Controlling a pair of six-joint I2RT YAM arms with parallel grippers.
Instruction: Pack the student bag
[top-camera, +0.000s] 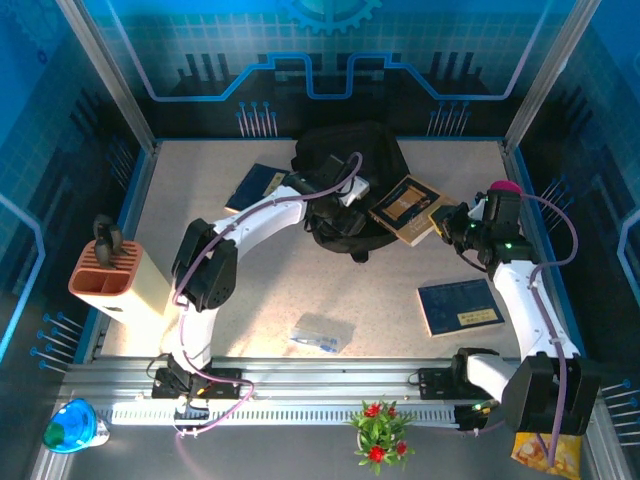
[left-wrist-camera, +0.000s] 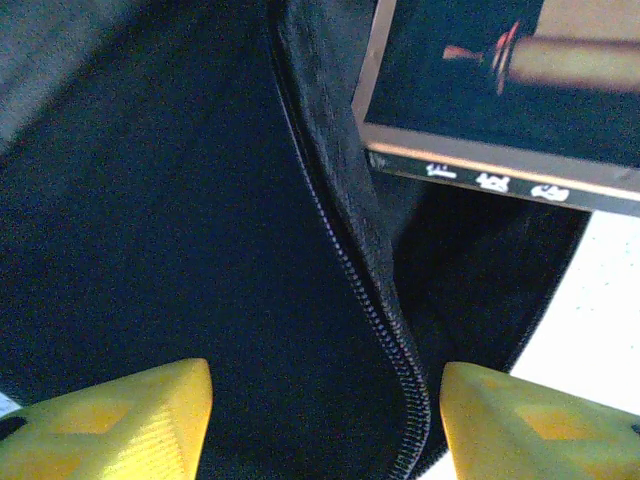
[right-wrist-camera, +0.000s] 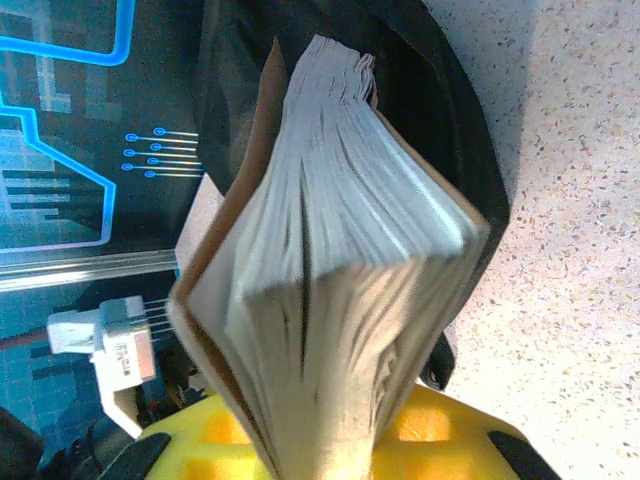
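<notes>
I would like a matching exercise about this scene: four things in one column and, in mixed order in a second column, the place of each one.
Things:
1. student bag
2. tan-edged book
3. orange-topped holder
4. red-flowered plant

Places:
a. left edge of the table
b. near side, in front of the rail
c. clamped in the right gripper
d. far middle of the table

Pairs: 1-d, 2-c, 3-a, 4-b

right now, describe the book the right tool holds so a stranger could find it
Find the big black student bag at the back. At its right side, the right tool grips a book. Unlike the flat dark-blue books, its cover is brown-edged.
</notes>
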